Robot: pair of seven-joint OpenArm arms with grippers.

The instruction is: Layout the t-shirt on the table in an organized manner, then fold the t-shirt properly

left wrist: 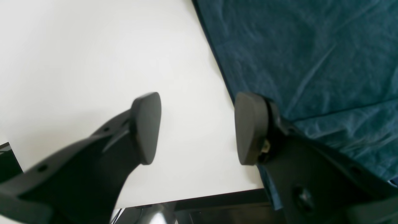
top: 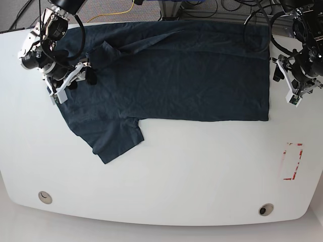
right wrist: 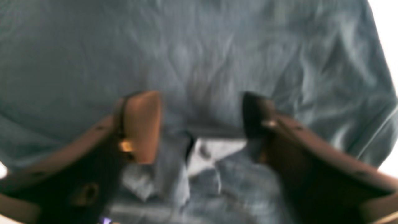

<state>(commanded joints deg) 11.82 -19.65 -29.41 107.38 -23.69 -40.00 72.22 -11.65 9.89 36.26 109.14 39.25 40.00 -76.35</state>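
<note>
Glossy white table (top: 166, 176); navy t-shirt (top: 181, 70) spread flat across far half. Left gripper (left wrist: 197, 127) and right gripper (right wrist: 200, 124) both spread, empty. Soft, limp, light; probably best pinched at hem corners.

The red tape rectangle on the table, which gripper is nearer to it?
Left. The left gripper hangs beside the t-shirt, on the same side as the red tape rectangle; the right gripper is over the shirt's far end.
</note>
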